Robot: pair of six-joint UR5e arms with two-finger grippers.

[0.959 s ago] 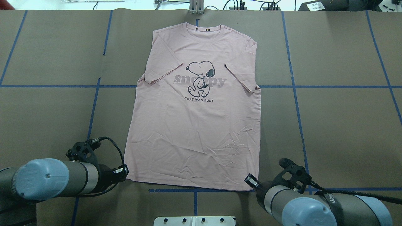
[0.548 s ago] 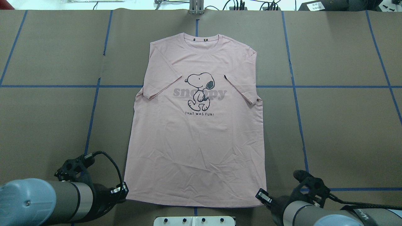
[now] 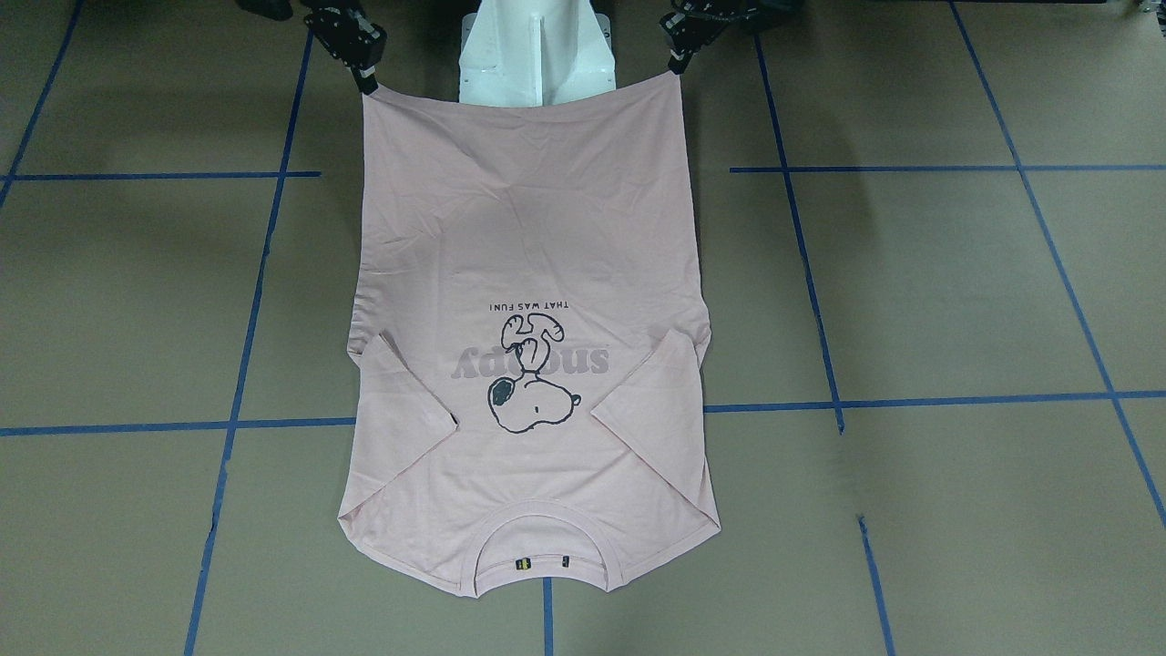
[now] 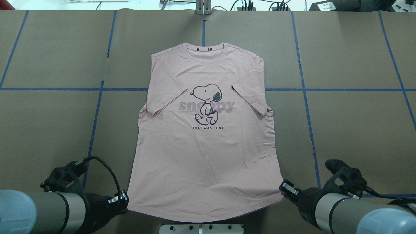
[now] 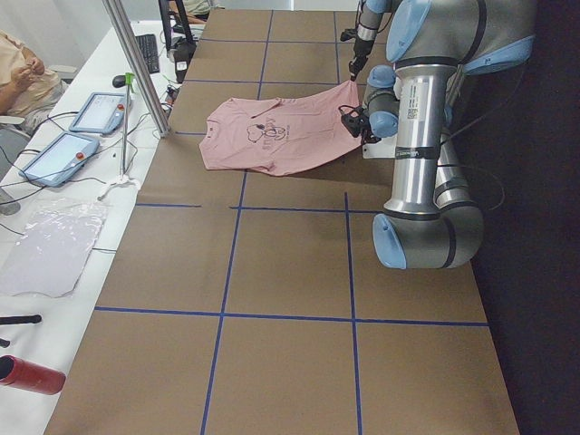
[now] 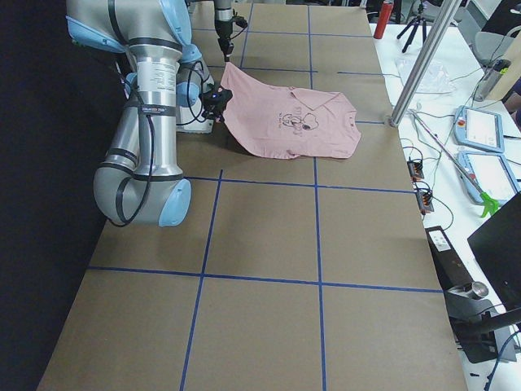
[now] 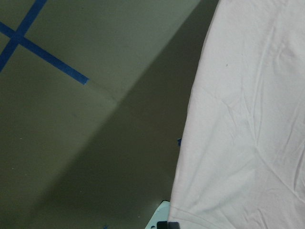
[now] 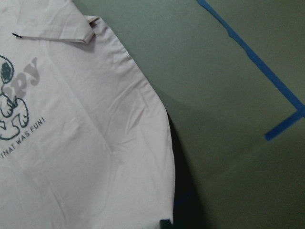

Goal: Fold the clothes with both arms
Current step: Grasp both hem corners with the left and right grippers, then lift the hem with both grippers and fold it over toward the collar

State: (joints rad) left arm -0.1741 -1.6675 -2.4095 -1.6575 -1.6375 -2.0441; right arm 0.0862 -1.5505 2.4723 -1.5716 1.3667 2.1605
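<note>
The pale pink T-shirt lies print up on the brown table, collar at the far side, both sleeves folded in over the chest. My left gripper is shut on the hem's left corner. My right gripper is shut on the hem's right corner. In the front-facing view the shirt stretches from the left gripper and the right gripper down to the collar. The side views show the hem end raised off the table. The wrist views show pink cloth and the shirt's side edge.
The white pedestal base stands between the two grippers, right behind the hem. Blue tape lines cross the brown table. A metal pole and tablets stand on the operators' side beyond the collar.
Both grippers have moved back toward the robot's base with the hem corners in them. The whole shirt has slid toward the robot, and the hem has spread wider.
</note>
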